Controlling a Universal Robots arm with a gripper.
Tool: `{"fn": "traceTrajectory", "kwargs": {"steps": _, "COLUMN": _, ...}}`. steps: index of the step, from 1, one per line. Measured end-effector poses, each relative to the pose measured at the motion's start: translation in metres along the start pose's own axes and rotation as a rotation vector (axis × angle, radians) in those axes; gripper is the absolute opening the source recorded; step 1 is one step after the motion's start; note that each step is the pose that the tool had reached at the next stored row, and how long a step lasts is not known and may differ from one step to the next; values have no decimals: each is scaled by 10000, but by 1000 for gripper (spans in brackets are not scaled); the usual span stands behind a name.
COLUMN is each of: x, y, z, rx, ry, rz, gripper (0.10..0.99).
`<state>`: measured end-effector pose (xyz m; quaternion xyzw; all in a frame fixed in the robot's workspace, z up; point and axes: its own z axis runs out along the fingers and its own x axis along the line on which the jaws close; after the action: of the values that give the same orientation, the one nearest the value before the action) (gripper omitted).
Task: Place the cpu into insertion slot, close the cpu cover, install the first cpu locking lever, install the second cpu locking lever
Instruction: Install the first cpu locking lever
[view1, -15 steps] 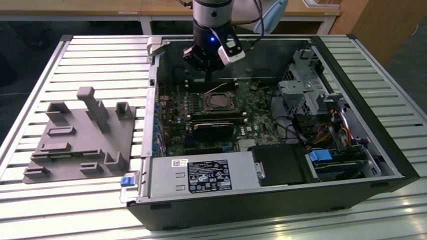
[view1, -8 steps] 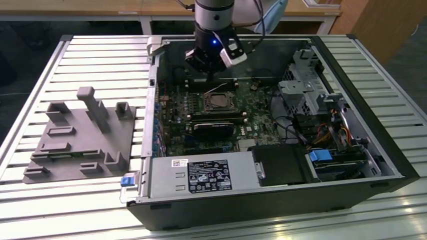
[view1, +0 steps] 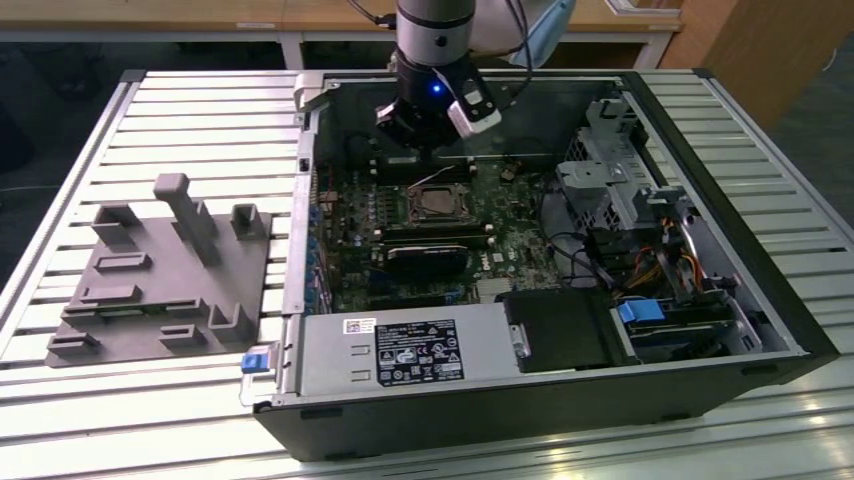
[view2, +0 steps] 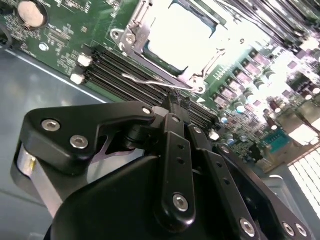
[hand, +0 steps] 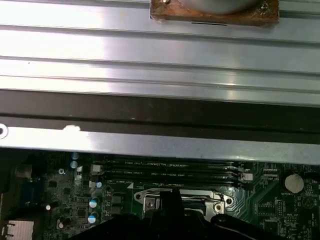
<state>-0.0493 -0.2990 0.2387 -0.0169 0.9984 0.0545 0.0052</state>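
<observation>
A Universal Robots arm reaches down into an open desktop computer case lying on a slatted aluminium table. Its black gripper hangs low over the green motherboard, at the far edge of the insertion slot in the exterior view. A blue light glows on the wrist above it.

In the second wrist view the gripper has its fingers pressed together into a single narrow tip. That tip sits right at a thin wire locking lever, which runs along the side of the socket next to the long black memory slots. The tip does not pinch the wire; at most it touches it.

The cpu lies flat in the insertion slot, its pale metal face glaring under the light. The silvery cpu cover frames it and appears to be folded down over it. A coin cell battery sits on the board beyond the memory slots.

In the first wrist view the gripper stands dark in front of the socket.

Towards the exterior view's left, a grey moulded fixture rests on the table, close beside the case. A labelled power supply fills the near corner of the case.
</observation>
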Motion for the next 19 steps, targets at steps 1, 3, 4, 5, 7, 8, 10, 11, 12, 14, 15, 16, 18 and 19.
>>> {"fn": "traceTrajectory", "kwargs": {"steps": 1, "x": -16, "y": -1, "z": 7, "rx": 0, "ry": 0, "rz": 0, "gripper": 106}}
{"fn": "traceTrajectory", "kwargs": {"steps": 3, "x": -41, "y": -3, "z": 27, "rx": 0, "ry": 0, "rz": -1, "gripper": 106}}
{"fn": "traceTrajectory", "kwargs": {"steps": 4, "x": -46, "y": -4, "z": 36, "rx": 1, "ry": 0, "rz": -1, "gripper": 106}}
{"fn": "traceTrajectory", "kwargs": {"steps": 5, "x": -55, "y": -5, "z": 55, "rx": 0, "ry": 0, "rz": -1, "gripper": 106}}
{"fn": "traceTrajectory", "kwargs": {"steps": 7, "x": -75, "y": -5, "z": 88, "rx": 1, "ry": 0, "rz": -1, "gripper": 106}}
{"fn": "traceTrajectory", "kwargs": {"steps": 8, "x": -84, "y": -3, "z": 98, "rx": 1, "ry": 1, "rz": -1, "gripper": 106}}
{"fn": "traceTrajectory", "kwargs": {"steps": 10, "x": -98, "y": 5, "z": 115, "rx": 1, "ry": -1, "rz": 10, "gripper": 106}}
{"fn": "traceTrajectory", "kwargs": {"steps": 11, "x": -103, "y": 7, "z": 123, "rx": 0, "ry": -1, "rz": 15, "gripper": 106}}
{"fn": "traceTrajectory", "kwargs": {"steps": 12, "x": -105, "y": 7, "z": 131, "rx": 0, "ry": -2, "rz": 17, "gripper": 106}}
{"fn": "traceTrajectory", "kwargs": {"steps": 14, "x": -108, "y": 9, "z": 142, "rx": 1, "ry": -1, "rz": 17, "gripper": 106}}
{"fn": "traceTrajectory", "kwargs": {"steps": 15, "x": -110, "y": 10, "z": 147, "rx": 2, "ry": -1, "rz": 16, "gripper": 106}}
{"fn": "traceTrajectory", "kwargs": {"steps": 16, "x": -115, "y": 11, "z": 152, "rx": 2, "ry": 0, "rz": 14, "gripper": 106}}
{"fn": "traceTrajectory", "kwargs": {"steps": 18, "x": -130, "y": 14, "z": 161, "rx": 0, "ry": -2, "rz": 16, "gripper": 106}}
{"fn": "traceTrajectory", "kwargs": {"steps": 19, "x": -137, "y": 15, "z": 164, "rx": -1, "ry": -3, "rz": 15, "gripper": 106}}
